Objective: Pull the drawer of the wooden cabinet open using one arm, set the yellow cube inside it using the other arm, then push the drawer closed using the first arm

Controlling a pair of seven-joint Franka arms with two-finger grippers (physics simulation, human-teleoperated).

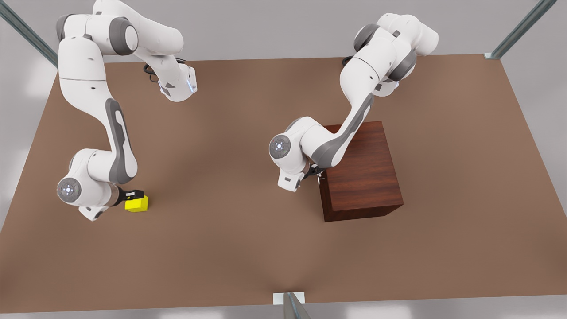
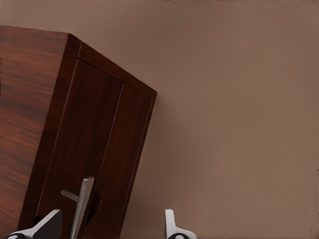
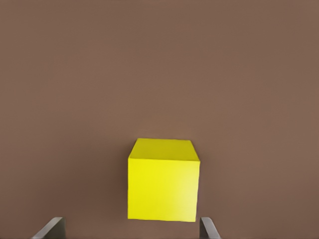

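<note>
While the wooden cabinet [image 1: 363, 173] stands on the brown table [image 1: 221, 248] toward the front view's right, its drawer front looks flush with the body, so it reads as closed. The left gripper [image 2: 109, 226] is right up at the cabinet's front face, and in the left wrist view its fingers [image 2: 47, 226] are spread apart, one either side of the slim metal handle [image 2: 82, 201], with no pinch on it that can be made out. In the front view that same gripper [image 1: 315, 173] sits tucked against the cabinet's upper front edge, the arm folded low over the top.

Over on the front view's left, well apart from the cabinet, the yellow cube [image 1: 137, 203] rests on the table. The right gripper [image 1: 133, 196] is down at it, touching or just above its top edge. From the right wrist view the cube [image 3: 163, 180] sits squarely between the parted fingertips [image 3: 52, 228], which stand clear of its sides, so nothing is clamped.
</note>
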